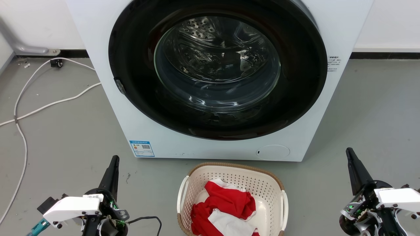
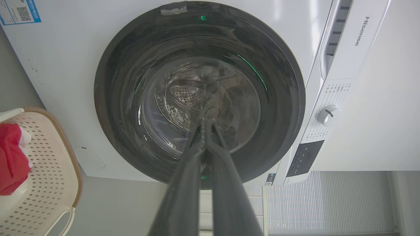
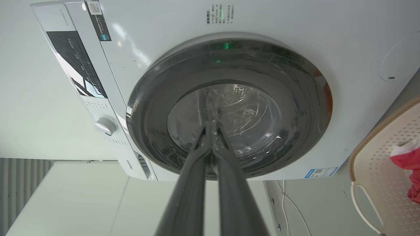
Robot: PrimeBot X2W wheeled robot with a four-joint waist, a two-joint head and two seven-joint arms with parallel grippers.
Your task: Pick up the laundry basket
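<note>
Cream-white perforated plastic with a brown woven-look rim, the laundry basket sits on the grey floor between the left fingers and the right fingers. In the head view it lies lower than both sets of tips and well apart from each. A red and white cloth lies heaped inside, so the load looks light but loose, which argues for lifting by both white side handles at once. The left handle faces the left fingers and the right handle faces the right fingers. Each pair of fingers is pressed together to a single point and holds nothing. In the wrist views the left fingers and right fingers aim past the basket at the washing machine door, with the basket off to one side of them. I judge the pick-up not yet begun: the arms flank the basket evenly, placed to swing inward, and the fingers would need to part or hook under the handles first
</note>
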